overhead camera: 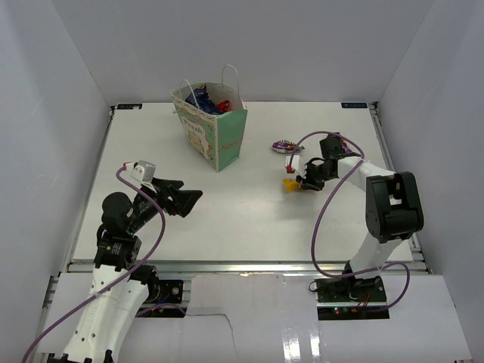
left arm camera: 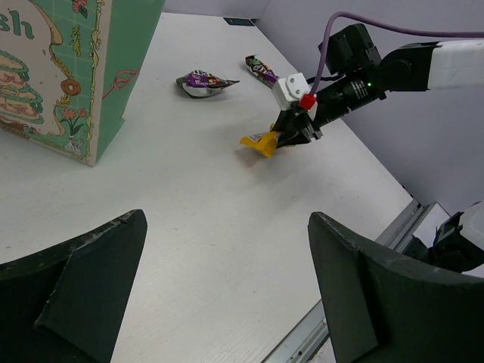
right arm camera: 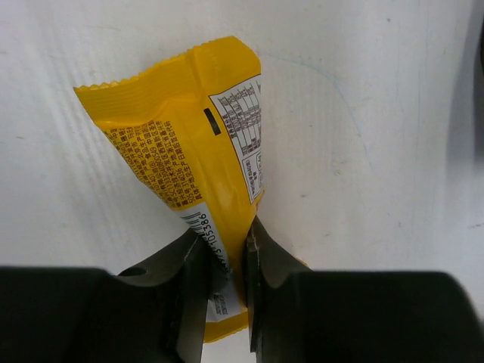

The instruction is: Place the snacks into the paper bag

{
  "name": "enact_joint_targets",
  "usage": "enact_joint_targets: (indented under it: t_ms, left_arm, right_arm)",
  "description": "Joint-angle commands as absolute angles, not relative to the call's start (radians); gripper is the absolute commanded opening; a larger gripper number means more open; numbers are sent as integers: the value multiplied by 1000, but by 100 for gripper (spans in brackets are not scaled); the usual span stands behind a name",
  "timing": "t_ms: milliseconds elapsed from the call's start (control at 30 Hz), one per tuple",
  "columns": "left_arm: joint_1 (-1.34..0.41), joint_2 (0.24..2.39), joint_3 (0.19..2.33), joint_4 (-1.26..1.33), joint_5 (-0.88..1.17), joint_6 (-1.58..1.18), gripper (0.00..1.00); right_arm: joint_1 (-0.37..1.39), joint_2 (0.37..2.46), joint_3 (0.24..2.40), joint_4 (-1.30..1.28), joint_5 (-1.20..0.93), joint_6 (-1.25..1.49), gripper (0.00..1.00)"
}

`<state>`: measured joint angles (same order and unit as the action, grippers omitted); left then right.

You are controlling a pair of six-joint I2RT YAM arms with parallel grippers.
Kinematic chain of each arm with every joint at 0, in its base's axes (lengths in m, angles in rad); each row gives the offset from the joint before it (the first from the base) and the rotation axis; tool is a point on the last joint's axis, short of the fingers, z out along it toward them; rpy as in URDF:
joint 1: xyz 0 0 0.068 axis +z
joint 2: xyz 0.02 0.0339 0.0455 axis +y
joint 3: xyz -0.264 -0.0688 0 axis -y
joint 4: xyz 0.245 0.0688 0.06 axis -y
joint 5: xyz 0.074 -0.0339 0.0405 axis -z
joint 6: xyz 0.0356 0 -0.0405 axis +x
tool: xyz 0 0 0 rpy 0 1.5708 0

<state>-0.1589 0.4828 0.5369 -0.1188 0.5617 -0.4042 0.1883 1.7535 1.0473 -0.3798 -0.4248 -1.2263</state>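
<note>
My right claw (right arm camera: pixel 227 243) is pinched on one end of the yellow pack (right arm camera: pixel 181 136), low on the right of the table (overhead camera: pixel 249 219). Grasp made; next, I'd lift it and carry it far-left over the paper bag (overhead camera: pixel 219 140).

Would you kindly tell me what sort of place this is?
Probably a robotics test cell: plain white walls box in a white table, the left arm and right arm are bolted at its near edge, with a paper bag and yellow snack packet as props.
</note>
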Motion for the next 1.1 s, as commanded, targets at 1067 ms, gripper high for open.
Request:
enact_joint_targets:
  t_ms: [1067]
  left_arm:
    - [-152, 494, 555, -126, 522, -385, 98]
  right_arm:
    - [698, 2049, 2097, 55, 83, -271, 39]
